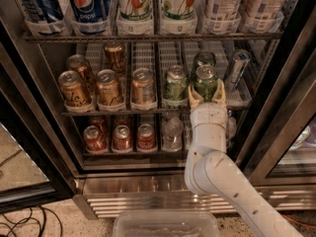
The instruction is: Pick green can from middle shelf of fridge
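Gripper (206,97) at centre-right of frame, reaching into fridge (148,187). Fingers (194,97) closed either side of front green can (205,81), right-hand lane of middle shelf (118,113). Low straddle has closed into the squeeze. Grip evident.

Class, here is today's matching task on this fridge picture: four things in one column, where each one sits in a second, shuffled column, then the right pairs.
Things
1. gripper
2. gold-brown cans
3. red cans
4. soda bottles

Places
A. top tier
B. left part of the middle shelf
C. bottom tier
D. at the front green can, right part of the middle shelf

Pairs: 1-D, 2-B, 3-C, 4-A
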`<state>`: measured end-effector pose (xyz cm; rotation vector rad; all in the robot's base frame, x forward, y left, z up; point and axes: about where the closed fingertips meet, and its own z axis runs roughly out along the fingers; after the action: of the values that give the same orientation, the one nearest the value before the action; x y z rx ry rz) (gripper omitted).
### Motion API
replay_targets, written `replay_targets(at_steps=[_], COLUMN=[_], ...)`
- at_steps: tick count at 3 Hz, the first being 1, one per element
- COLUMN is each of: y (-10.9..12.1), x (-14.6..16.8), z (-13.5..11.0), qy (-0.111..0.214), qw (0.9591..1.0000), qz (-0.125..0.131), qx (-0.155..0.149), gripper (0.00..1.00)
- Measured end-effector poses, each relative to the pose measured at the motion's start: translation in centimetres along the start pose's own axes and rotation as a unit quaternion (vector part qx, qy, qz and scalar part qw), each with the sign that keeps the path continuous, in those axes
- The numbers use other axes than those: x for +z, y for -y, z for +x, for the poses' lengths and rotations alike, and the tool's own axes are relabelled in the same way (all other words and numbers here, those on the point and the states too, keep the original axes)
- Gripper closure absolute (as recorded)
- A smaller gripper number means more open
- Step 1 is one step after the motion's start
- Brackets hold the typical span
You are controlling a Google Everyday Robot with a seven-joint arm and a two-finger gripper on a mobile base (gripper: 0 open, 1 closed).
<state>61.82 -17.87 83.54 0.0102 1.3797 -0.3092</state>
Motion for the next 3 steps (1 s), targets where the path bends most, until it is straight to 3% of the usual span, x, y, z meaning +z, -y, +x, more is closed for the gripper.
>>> replay_targets(at_steps=[1, 2, 3], y=[0.0, 0.6, 1.8], x=[-0.1, 0.8, 2.0], z=[0.0, -1.7, -5.4], qy=[0.000, -0.005, 0.004], qw=[1.0000, 0.9996, 0.9979], qz=[0.000, -0.024, -0.054], qx=[0.000, 0.012, 0.035], gripper=[1.00, 1.00, 1.00])
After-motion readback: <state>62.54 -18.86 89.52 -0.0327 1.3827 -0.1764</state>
